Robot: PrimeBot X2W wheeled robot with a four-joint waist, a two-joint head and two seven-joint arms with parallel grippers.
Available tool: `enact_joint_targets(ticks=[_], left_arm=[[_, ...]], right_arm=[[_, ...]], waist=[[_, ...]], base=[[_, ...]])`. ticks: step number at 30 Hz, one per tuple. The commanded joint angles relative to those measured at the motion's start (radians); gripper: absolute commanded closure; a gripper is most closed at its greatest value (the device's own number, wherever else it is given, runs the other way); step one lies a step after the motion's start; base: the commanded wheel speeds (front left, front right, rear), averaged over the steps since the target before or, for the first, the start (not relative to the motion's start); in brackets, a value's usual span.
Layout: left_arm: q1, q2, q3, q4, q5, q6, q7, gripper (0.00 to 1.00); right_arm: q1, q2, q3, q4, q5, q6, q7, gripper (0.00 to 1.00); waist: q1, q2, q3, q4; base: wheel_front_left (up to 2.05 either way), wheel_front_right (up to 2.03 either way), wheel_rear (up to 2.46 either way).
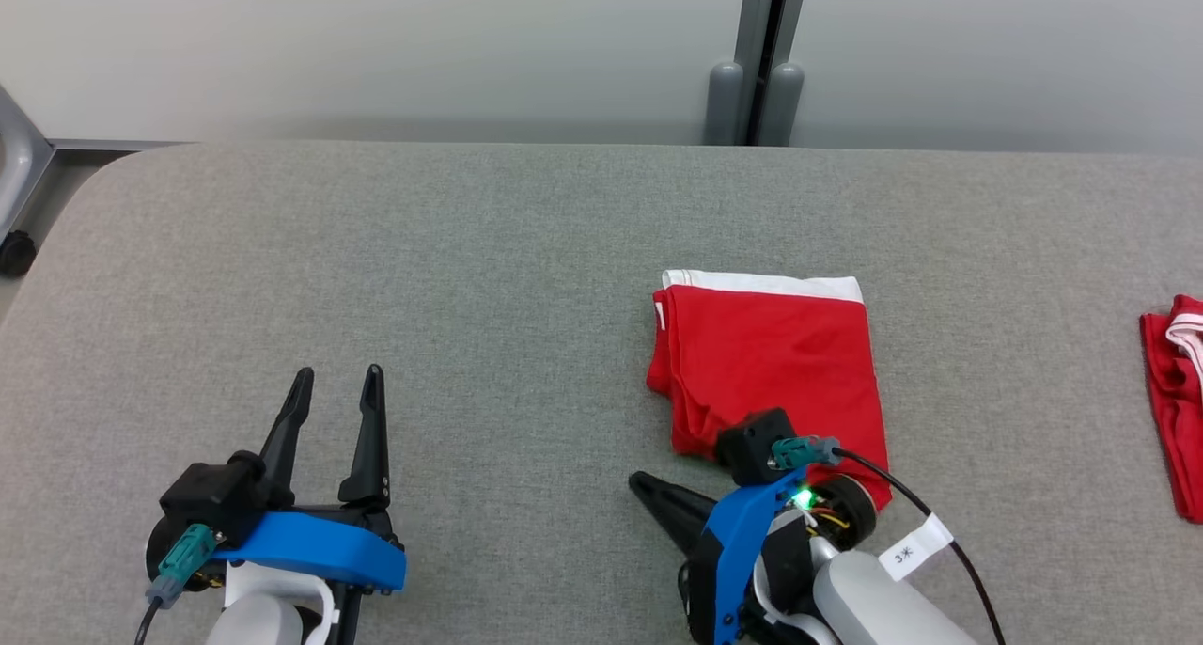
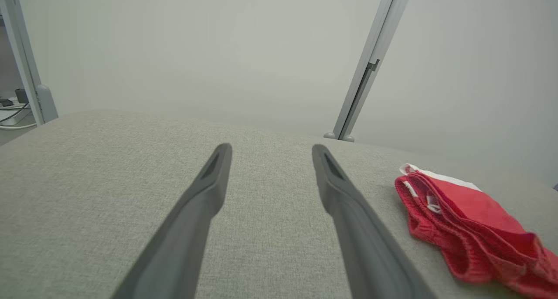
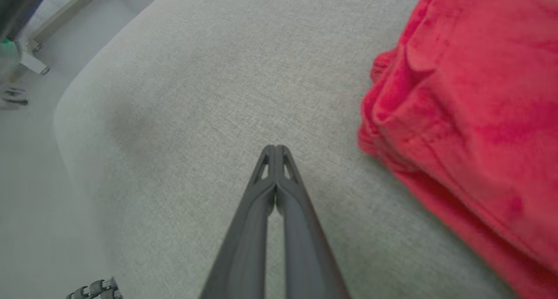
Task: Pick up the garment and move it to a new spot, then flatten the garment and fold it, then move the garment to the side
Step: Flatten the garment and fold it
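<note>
Left jaws, lower left of head view: spread wide and empty, fingers (image 1: 371,429) pointing up the frame, well apart from the cloth. They seemed parked out of the way.
Right jaws, lower middle: clenched on nothing, the dark tip aimed to the upper left, just beside the garment's lower left corner. The wrist body hid part of the garment's bottom edge.
Garment (image 1: 771,363), centre right: red, folded into a neat rectangle with a white band along its top edge, flat on the grey surface (image 1: 470,250). Folding looked done, the move aside not yet.
Second red cloth (image 1: 1175,410), right edge: bunched, well apart.
Left wrist view: both fingers (image 2: 205,194) parted over bare surface (image 2: 109,159); garment (image 2: 457,216) at the lower right, untouched.
Right wrist view: fingers (image 3: 255,212) pressed together with nothing between them; garment (image 3: 471,107) along the right side, near but apart. The jaws were probably shut to make a thin wedge for sliding under or nudging the stack.
</note>
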Motion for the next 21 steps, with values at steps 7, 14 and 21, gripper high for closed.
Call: enact_joint_targets(ticks=[7, 14, 21], left_arm=[[0.022, 0.0, 0.038, -0.012, 0.011, -0.002, -0.004, 0.0], [0.041, -0.007, 0.079, -0.018, 0.024, -0.002, -0.004, 0.0], [0.069, -0.014, 0.106, -0.029, 0.042, -0.002, -0.004, 0.0]], right_arm=[[0.054, 0.0, -0.009, -0.188, 0.143, 0.001, -0.067, 0.03], [0.149, -0.013, -0.271, -0.334, 0.085, 0.001, -0.18, 0.0], [0.246, -0.015, -0.537, -0.414, -0.039, 0.001, -0.212, 0.0]], waist=[[0.0, 0.0, -0.012, -0.035], [0.0, 0.0, -0.031, -0.069], [0.0, 0.0, -0.057, -0.09]], base=[[0.0, 0.0, 0.0], [0.0, 0.0, 0.0], [0.0, 0.0, 0.0]])
